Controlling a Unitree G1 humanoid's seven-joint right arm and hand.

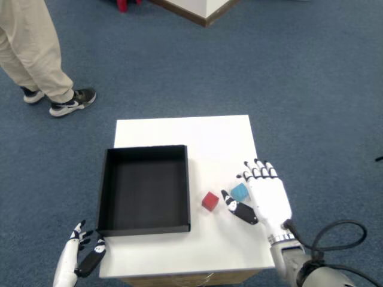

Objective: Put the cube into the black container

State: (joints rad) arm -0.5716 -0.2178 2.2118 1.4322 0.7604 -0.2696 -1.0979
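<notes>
On the white table (179, 133) a small red cube (210, 201) lies just right of the black container (144, 189), which holds nothing. A blue cube (240, 192) lies right of the red one. My right hand (265, 198) hovers over the table's right side with fingers spread and thumb stretched toward the red cube. The blue cube sits between the thumb and the palm, but I see no fingers closed on it.
My left hand (79, 259) is just left of the table's front left corner. A person's legs and shoes (72, 101) stand on the blue carpet at the far left. A white block (200, 9) with a wooden base sits on the floor at the top.
</notes>
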